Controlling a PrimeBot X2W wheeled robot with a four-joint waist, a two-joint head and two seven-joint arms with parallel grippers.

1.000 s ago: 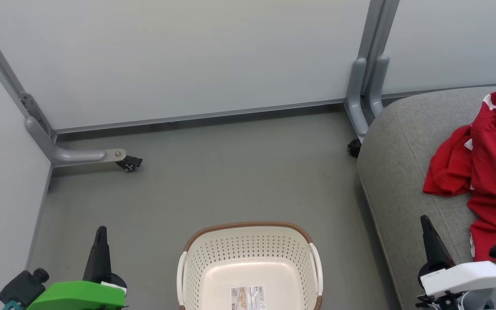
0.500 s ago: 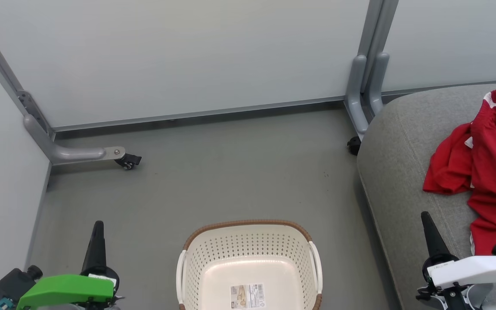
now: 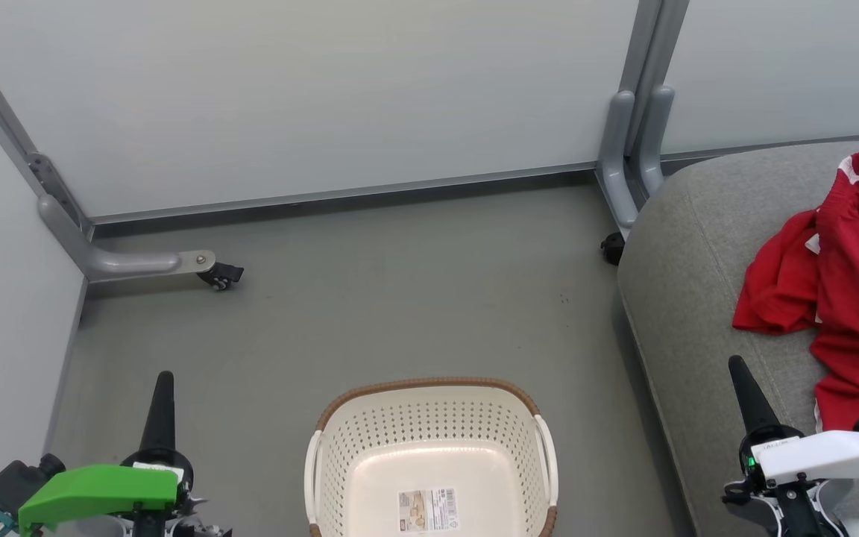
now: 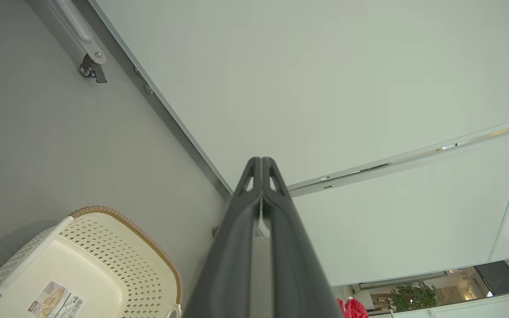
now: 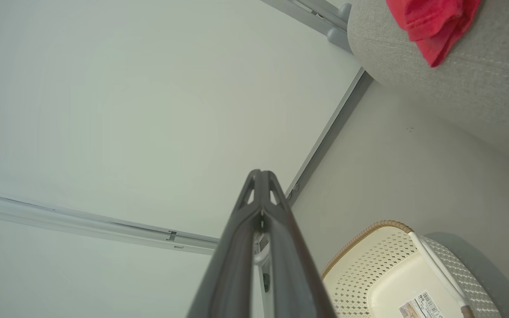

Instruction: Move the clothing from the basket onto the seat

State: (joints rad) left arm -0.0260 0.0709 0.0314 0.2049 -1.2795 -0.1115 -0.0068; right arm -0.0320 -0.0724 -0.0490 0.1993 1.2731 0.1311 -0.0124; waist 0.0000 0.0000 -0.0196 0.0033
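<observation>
The red clothing [image 3: 843, 283] lies bunched on the grey seat [image 3: 690, 298] at the right, with a white panel showing at its top edge; a red fold [image 5: 433, 22] hangs over the seat's rounded edge [image 5: 457, 75]. The cream basket [image 3: 429, 462] stands on the floor at bottom centre, holding nothing but its barcode sticker [image 3: 429, 511]. My left gripper [image 3: 162, 380] is shut at the lower left, left of the basket [image 4: 82, 265]. My right gripper [image 3: 737, 365] is shut over the seat's front part, just left of the clothing. Both hold nothing.
Pale partition panels wall the space behind and on the left. A grey panel foot with a black caster [image 3: 217, 276] sticks out onto the floor at the left. Another pair of panel feet [image 3: 631, 164] stands against the seat's back corner. Bare grey floor [image 3: 400, 298] lies beyond the basket.
The head camera has tilted slightly, shifting the whole picture up a little. Both grippers have shifted slightly up in the picture and stay shut. The clothing and basket lie as before.
</observation>
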